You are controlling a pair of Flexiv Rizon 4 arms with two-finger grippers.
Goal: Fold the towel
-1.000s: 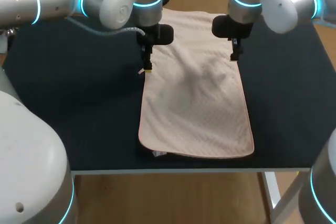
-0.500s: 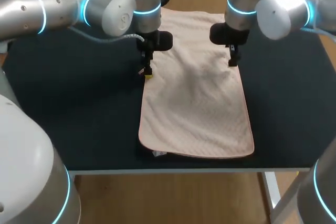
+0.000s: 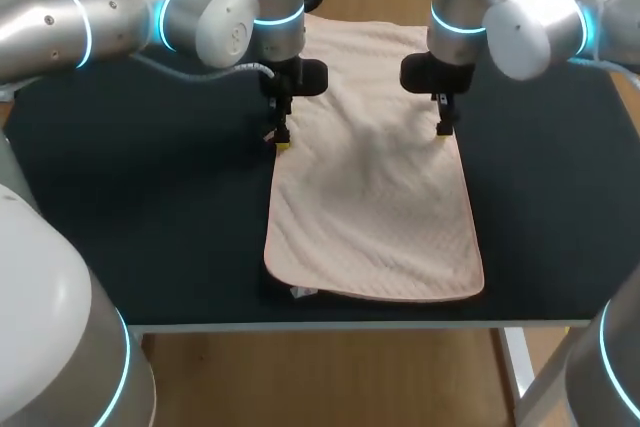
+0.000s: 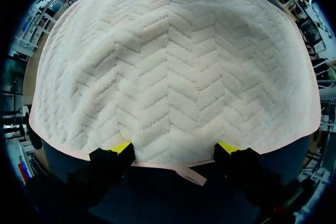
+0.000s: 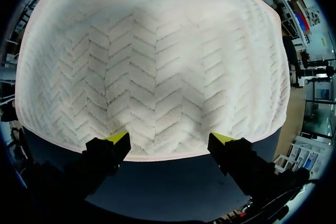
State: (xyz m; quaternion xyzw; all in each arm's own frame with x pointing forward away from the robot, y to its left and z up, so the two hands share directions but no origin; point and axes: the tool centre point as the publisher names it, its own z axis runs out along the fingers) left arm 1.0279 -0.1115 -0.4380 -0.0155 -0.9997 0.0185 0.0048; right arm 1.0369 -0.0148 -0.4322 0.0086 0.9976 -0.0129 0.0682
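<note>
A pale pink towel (image 3: 375,187) with a zigzag weave lies flat on a dark table (image 3: 130,197). It runs lengthwise from the table's near edge to its far side, with a soft wrinkle across its middle.

The left tool (image 3: 281,140) points down at the towel's left long edge, in the far half of the towel. The right tool (image 3: 443,129) points down at the towel's right long edge, directly across from the left one.

In the left wrist view, the left tool (image 4: 176,148) is spread wide, its two yellow tips sitting right at the hem of the towel (image 4: 173,66). A small cloth tab (image 4: 189,174) sticks out from that hem between the fingers.

In the right wrist view, the right tool (image 5: 169,139) is also spread wide, with both tips at the hem of the towel (image 5: 152,61). Neither tool pinches the cloth.
</note>
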